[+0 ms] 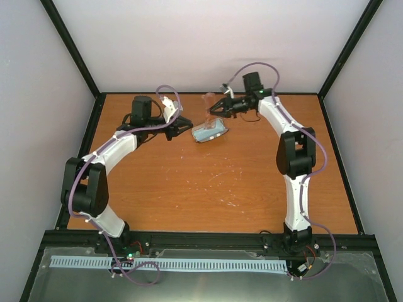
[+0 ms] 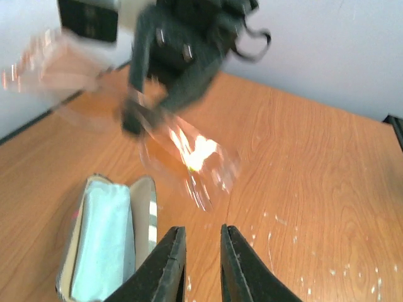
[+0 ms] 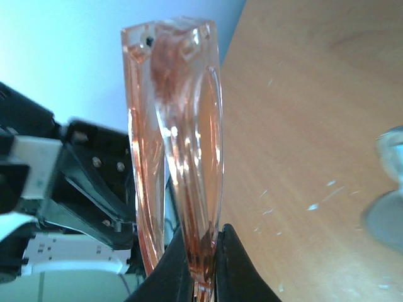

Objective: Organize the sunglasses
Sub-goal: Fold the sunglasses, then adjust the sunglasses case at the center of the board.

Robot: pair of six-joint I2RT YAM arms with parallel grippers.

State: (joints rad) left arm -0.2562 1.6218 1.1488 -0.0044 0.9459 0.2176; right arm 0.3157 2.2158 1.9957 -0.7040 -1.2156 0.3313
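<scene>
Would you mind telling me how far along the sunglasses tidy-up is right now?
Done: the case lies open on the table, the cloth inside. In hand: the right tool grips the sunglasses above the table. Left: laying them in the case and closing it; the left tool hovers empty nearby.

A robotics lab test cell; plain white panels (image 1: 208,44) and black frame posts (image 1: 69,44) enclose a wooden table (image 1: 220,189).

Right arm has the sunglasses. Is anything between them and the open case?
Nothing shows in the air between the sunglasses and the case. But the light blue cloth lies inside the case, and the left gripper sits close beside it.
</scene>
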